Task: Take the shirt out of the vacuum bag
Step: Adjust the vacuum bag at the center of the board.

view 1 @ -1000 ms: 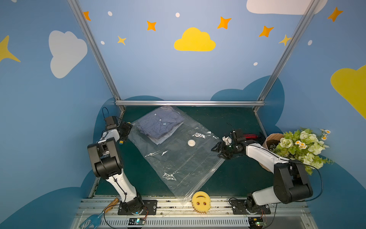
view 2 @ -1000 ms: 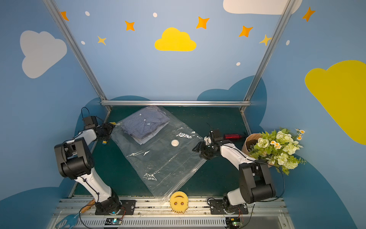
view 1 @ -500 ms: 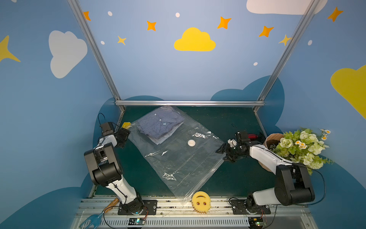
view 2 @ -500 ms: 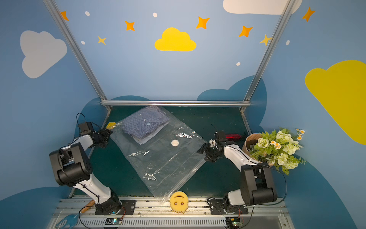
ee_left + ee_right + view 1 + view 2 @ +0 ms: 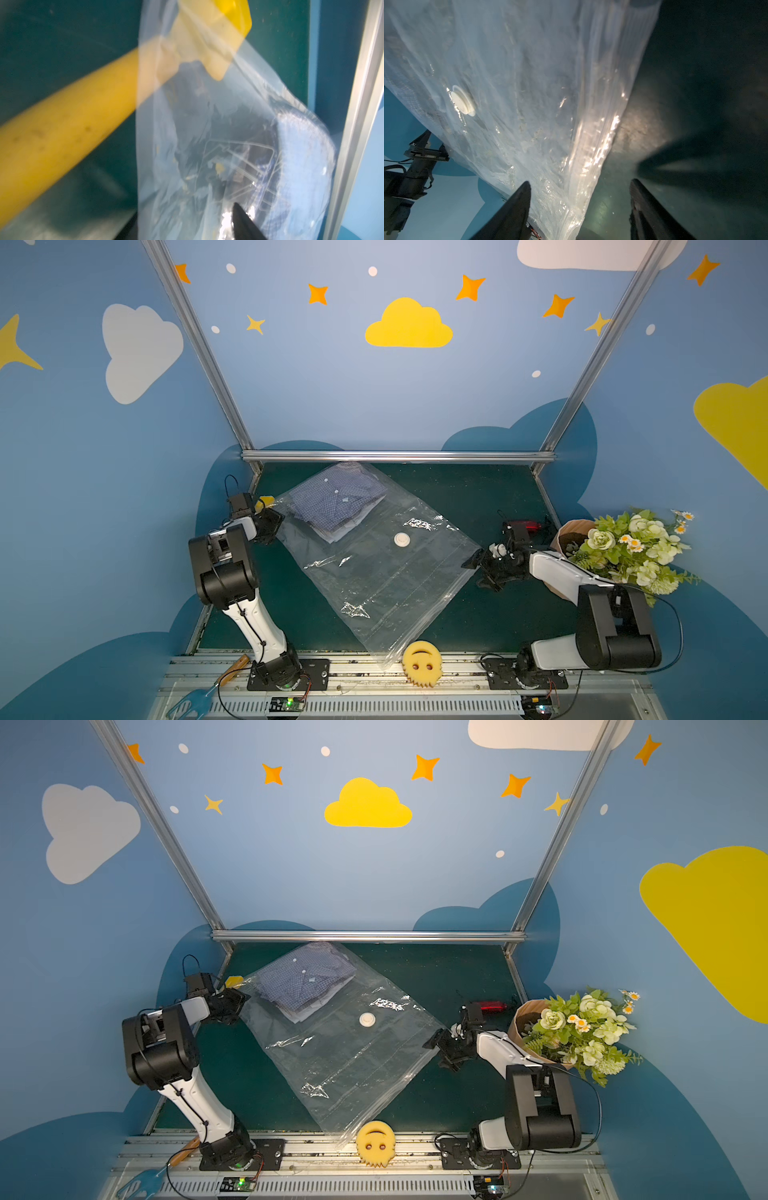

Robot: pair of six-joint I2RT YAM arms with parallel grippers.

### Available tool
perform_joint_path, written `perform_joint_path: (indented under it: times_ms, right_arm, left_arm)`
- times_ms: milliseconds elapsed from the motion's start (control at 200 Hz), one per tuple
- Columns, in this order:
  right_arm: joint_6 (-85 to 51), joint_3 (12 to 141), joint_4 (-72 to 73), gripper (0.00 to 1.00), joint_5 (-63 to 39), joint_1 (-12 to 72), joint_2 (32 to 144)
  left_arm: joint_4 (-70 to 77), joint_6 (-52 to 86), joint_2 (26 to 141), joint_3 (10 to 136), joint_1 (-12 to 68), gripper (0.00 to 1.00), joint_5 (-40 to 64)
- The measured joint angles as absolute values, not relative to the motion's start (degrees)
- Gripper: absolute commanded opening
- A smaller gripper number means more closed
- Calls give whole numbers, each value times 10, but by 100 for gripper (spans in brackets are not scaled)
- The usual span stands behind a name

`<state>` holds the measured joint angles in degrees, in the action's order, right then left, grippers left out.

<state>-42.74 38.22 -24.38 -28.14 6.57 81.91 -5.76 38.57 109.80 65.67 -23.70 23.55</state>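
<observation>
The clear vacuum bag (image 5: 386, 572) (image 5: 353, 1052) lies flat and slantwise on the green table, its round white valve (image 5: 401, 539) (image 5: 463, 102) near the middle. A folded blue checked shirt (image 5: 338, 499) (image 5: 305, 979) sits inside at its far left end. My left gripper (image 5: 274, 526) (image 5: 182, 226) is at the bag's left edge beside the shirt (image 5: 307, 155), its jaws apart with bag film (image 5: 187, 145) between them. My right gripper (image 5: 478, 572) (image 5: 580, 187) stands open at the bag's right corner, and the bag's edge (image 5: 591, 145) runs between its fingers.
A yellow-handled tool (image 5: 264, 502) (image 5: 62, 128) lies by the far left corner, partly under the bag. A flower bouquet (image 5: 623, 547) and a red object (image 5: 525, 526) stand at the right. A yellow smiley sponge (image 5: 421, 662) sits on the front rail, and a blue tool (image 5: 191, 703) lies at front left.
My left gripper has dropped and moved in against the bag's left edge. My right gripper has drawn back off the bag to its right corner, jaws a little wider.
</observation>
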Motion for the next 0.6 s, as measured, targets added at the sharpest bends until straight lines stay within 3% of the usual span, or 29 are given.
perform_joint_path:
  times_ms: [130, 280, 601]
  right_arm:
    - [-444, 370, -208, 67, -296, 65, 829]
    - [-453, 384, -175, 64, -312, 87, 863]
    - [-476, 489, -124, 52, -356, 138, 994]
  left_arm:
    - [-47, 396, 1100, 657, -237, 32, 236]
    - [-46, 396, 1100, 663, -237, 4, 239]
    - [-66, 391, 1103, 758, -226, 3, 239]
